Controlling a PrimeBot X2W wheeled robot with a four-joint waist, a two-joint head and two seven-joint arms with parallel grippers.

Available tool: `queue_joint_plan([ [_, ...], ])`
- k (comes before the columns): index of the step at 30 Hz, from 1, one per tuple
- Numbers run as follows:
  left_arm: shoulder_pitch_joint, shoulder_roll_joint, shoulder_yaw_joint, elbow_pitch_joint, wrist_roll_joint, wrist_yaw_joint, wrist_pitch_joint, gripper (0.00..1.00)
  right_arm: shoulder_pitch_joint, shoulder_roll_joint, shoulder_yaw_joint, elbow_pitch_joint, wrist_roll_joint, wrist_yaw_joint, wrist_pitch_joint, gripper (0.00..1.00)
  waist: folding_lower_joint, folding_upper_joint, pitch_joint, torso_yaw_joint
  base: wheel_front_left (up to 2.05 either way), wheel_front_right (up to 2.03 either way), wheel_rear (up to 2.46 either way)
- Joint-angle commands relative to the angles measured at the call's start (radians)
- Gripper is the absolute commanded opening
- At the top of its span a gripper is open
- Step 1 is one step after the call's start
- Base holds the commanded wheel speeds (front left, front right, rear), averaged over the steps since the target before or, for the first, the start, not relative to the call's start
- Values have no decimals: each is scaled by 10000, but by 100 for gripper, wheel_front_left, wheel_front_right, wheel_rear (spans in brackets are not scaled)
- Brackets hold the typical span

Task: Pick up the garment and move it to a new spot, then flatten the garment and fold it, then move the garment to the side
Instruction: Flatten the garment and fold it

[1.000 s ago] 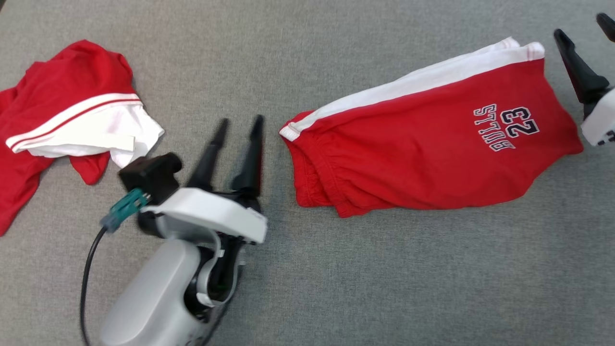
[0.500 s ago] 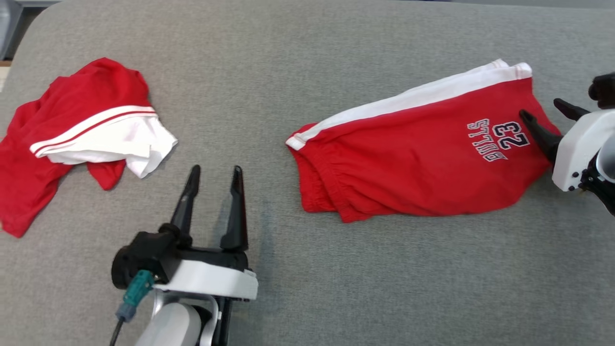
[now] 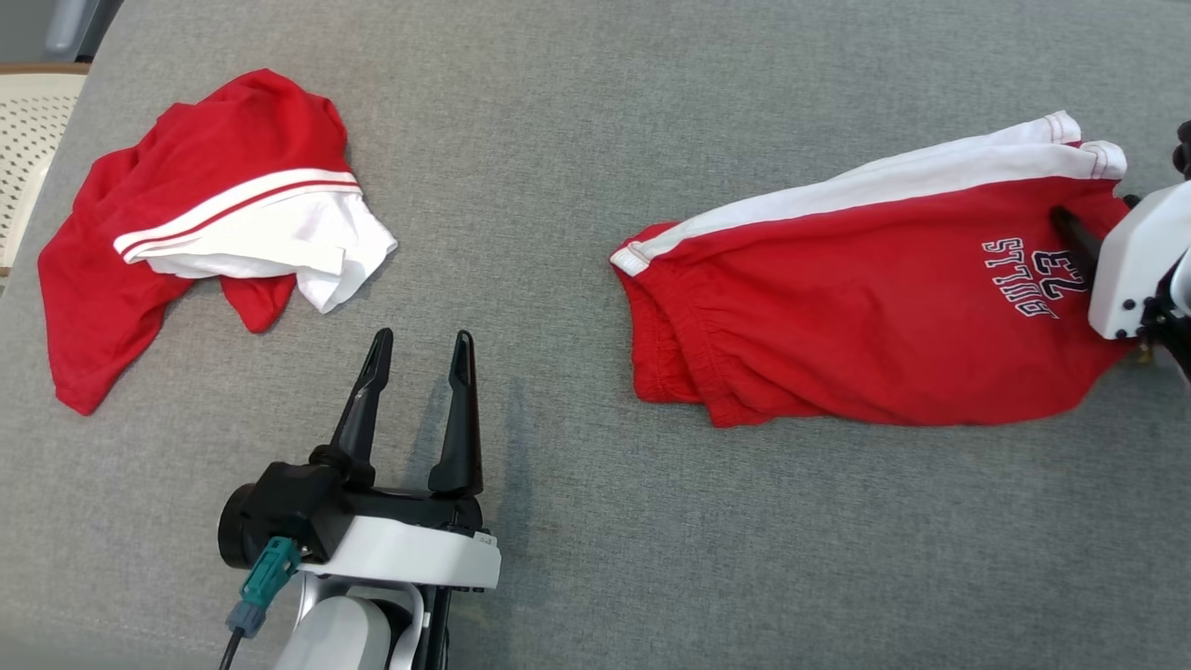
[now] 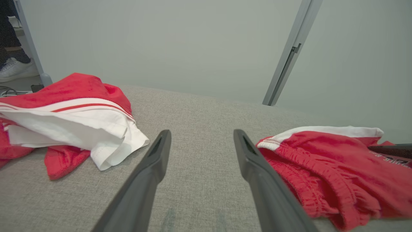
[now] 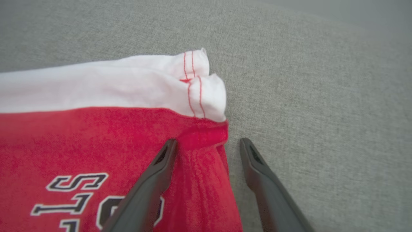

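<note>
On the right of a grey surface (image 3: 577, 112), folded red shorts (image 3: 865, 307) are laid flat, right claw (image 5: 208, 141) spread astride their right hem, left claw (image 3: 423, 335) spread over bare cloth, near left, crumpled red-and-white garment (image 3: 214, 195) seen far left.

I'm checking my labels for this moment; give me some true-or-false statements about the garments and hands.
1. The shorts' lettering faces up. True.
2. The left hand grips a garment. False: it is open over the bare grey surface, between the shirt and the shorts.
3. The right hand, open, straddles the shorts' hem edge. True.
4. The shirt lies neatly folded. False: it is crumpled.
</note>
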Motion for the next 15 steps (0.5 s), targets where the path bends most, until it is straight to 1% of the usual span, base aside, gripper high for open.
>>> queue_joint_plan([
  [1,35,17,52,-29,-32,-24,-46,100,584,175,118,-21,161,28,335,45,0,0,-34,-83,0,0,0],
  [2,48,13,49,-28,-42,-30,-48,100,670,167,82,-187,313,28,426,17,0,0,-64,-144,0,0,0],
  [3,47,15,47,-16,-46,-31,-48,100,734,142,2,-361,481,28,415,0,0,0,-94,-213,0,0,0],
  [7,41,18,51,65,-53,-50,-47,100,899,15,-406,-796,1034,14,261,0,0,0,-275,-602,0,0,0],
  [9,98,17,99,132,12,-80,-48,100,1044,82,-645,-1020,1391,13,166,0,0,0,-428,-881,0,0,0],
  [13,288,23,273,276,309,-232,-47,100,1437,105,-1167,-1539,2192,14,36,0,0,0,-798,-1471,0,0,0],
  [15,465,23,429,303,382,-313,-48,100,1763,9,-1472,-1805,2651,14,-21,0,0,0,-989,-1723,0,0,0],
])
